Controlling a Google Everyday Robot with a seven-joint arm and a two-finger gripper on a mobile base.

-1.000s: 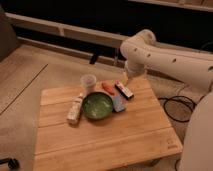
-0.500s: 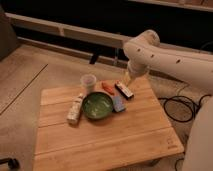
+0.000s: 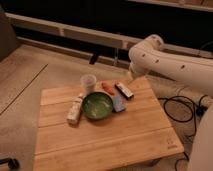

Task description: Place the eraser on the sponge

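Currently eraser (image 3: 123, 90) lies flat on table (image 3: 115, 142), far-right part, long axis diagonal; not on sponge (image 3: 118, 103). Sponge sits just nearer the camera than the eraser, close against the right rim of bowl (image 3: 97, 105). Orange piece (image 3: 107, 87) lies just left of eraser. Goal state not met.

Step, as judged: approach to eraser for a pick. Hand (image 3: 131, 75) hangs over table's far right edge, just beyond eraser's far end, seemingly apart from it. Open or closed: cannot tell.

Next move calls for: descent onto eraser, grip across its short width, clear of orange piece; then a short carry to sponge, a small target.

Arm (image 3: 175, 67) pose: enters from right, bend raised high, last link dropping steeply to hand.
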